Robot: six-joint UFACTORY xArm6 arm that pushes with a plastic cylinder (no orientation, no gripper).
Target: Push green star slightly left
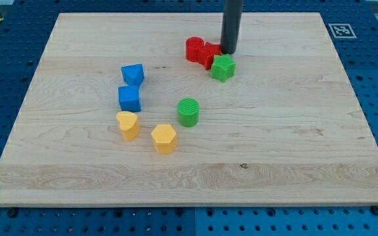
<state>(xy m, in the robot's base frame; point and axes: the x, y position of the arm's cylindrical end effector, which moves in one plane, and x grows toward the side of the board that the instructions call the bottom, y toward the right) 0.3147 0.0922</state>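
The green star (223, 67) lies on the wooden board (294, 144) in the upper middle. It touches a red star-like block (209, 54) on its upper left. A red cylinder (194, 49) sits just left of that. My tip (229, 51) stands right behind the green star, at its upper edge, next to the right side of the red star-like block. It looks close to touching the green star; I cannot tell if it does.
A green cylinder (188, 112) sits near the board's middle. Two blue blocks (132, 74) (129, 99) stand at the left. A yellow block (128, 125) and a yellow hexagon (164, 138) lie below them.
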